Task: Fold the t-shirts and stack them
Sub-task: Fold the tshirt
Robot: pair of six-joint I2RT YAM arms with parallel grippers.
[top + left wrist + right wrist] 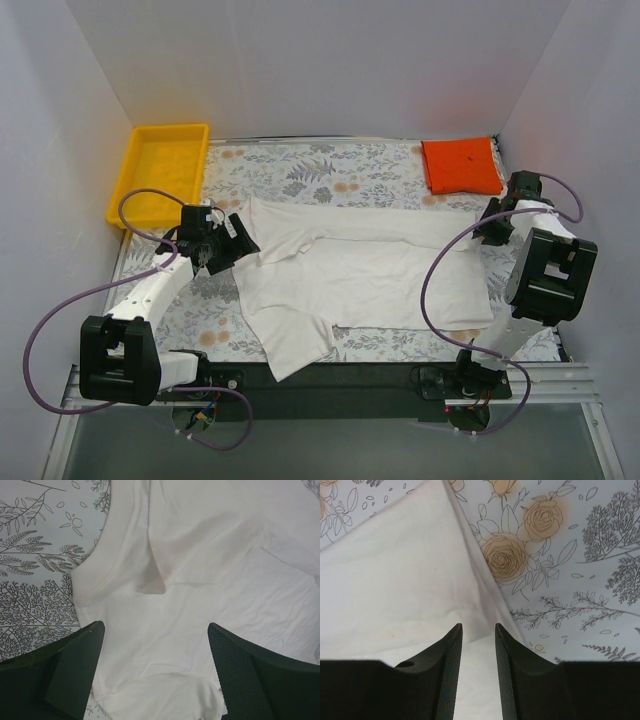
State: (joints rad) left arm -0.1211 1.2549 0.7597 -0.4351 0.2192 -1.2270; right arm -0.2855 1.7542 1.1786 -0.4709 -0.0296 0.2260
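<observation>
The white t-shirt (370,275) lies spread across the middle of the table, its far part folded over into a long band and one sleeve hanging toward the front edge. No black print shows. The orange-red t-shirt (460,166) lies folded square at the back right. My left gripper (232,243) is wide open at the shirt's left end; in the left wrist view (155,624) the white cloth (200,555) and its collar lie between the jaws. My right gripper (490,226) is at the shirt's far right corner, jaws (478,626) narrowly apart over the cloth edge (395,580).
A yellow plastic tray (140,190) stands at the back left, just behind the left arm. The floral tablecloth (310,170) covers the table. White walls close in the left, back and right sides. The arm bases and cables sit at the near edge.
</observation>
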